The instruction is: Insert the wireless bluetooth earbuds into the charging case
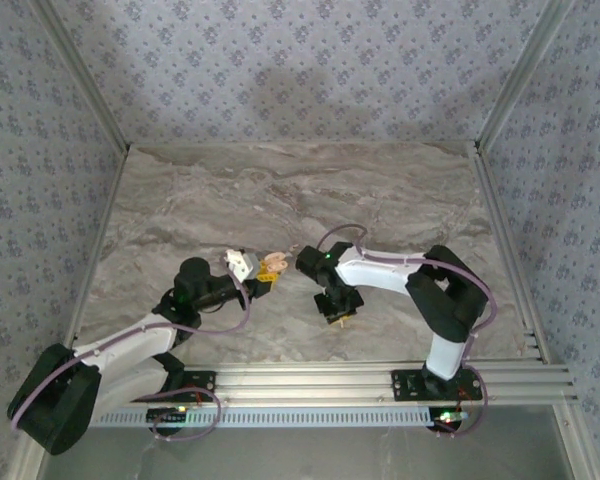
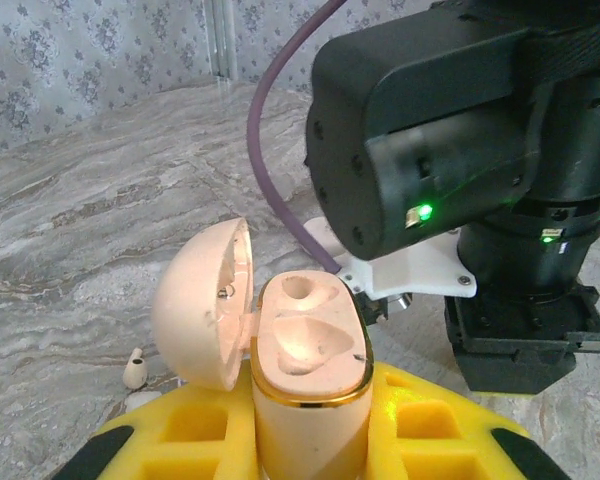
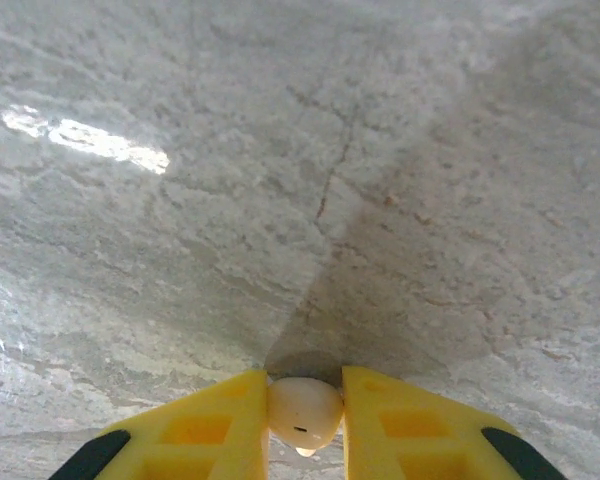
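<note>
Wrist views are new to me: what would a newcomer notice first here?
The peach charging case stands out, lid open, clamped upright in the left tool with both sockets empty. Next, the whitish earbud pinched in the right tool over the marble table. A second earbud lies left of the case.

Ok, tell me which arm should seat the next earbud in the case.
Right. The right gripper already pinches an earbud, while the left gripper is busy holding the charging case, lid open and both sockets empty.
</note>
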